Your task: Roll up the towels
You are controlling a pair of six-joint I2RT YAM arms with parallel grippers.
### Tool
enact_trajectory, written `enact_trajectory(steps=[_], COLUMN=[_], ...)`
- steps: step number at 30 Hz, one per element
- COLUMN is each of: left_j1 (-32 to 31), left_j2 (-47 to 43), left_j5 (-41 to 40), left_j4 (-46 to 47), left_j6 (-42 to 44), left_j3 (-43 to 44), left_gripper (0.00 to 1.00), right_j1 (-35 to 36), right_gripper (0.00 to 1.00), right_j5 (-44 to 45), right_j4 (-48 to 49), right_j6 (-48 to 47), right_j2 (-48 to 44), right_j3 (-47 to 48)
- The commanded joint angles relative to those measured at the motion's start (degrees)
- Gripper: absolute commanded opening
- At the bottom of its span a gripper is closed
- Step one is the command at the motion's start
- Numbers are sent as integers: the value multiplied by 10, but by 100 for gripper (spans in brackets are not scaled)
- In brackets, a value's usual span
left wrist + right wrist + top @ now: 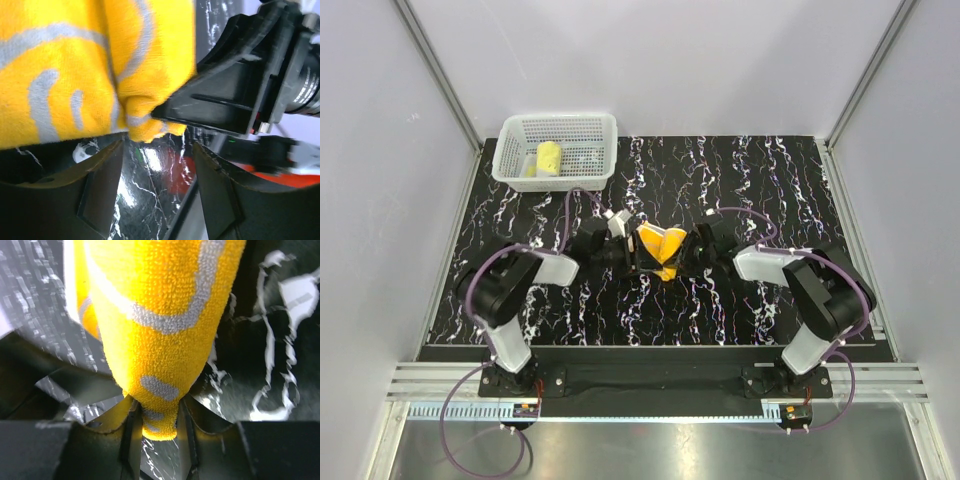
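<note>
Orange towel bunched, fuzzy (grey-striped terry).

Black marbled table; pale walls

towel in basket, second towel mid table

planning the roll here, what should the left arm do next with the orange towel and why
Probably ease the left tool forward and close it on the orange towel. Its jaws stand open with only tabletop between them, the cloth just beyond the tips, while the right tool pinches one end. A second grip would likely help the roll.
</note>
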Motion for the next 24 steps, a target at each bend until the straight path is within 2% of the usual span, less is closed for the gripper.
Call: enact_trajectory(steps=[1,2,5,8,14,20,24], left_j1=[-46,-77,-145,-212,-306,-365,-378], left_j2=[-91,-122,-164,-182,-179,-126,-89], left_j5=[-157,-221,-338,-426,-573,-689,-693], left_j4=[-187,-216,-246,-240,-203,-217,-219], left_j6=[169,184,234,274,313,331,342], left_j3=[35,36,39,34,16,55,85], left_gripper=[63,63,64,68,75,77,77], right_j1=[14,15,20,25,26,26,28], right_gripper=[20,20,18,18,18,19,19], right_j5=[52,53,53,50,34,22,14], right_j4=[-160,-195,-244,-272,-298,-318,-321], right_j6=[1,3,5,7,11,7,11], right_j2=[-24,-23,-14,-5,-9,-20,-24], right_j3=[38,53,76,91,100,108,108])
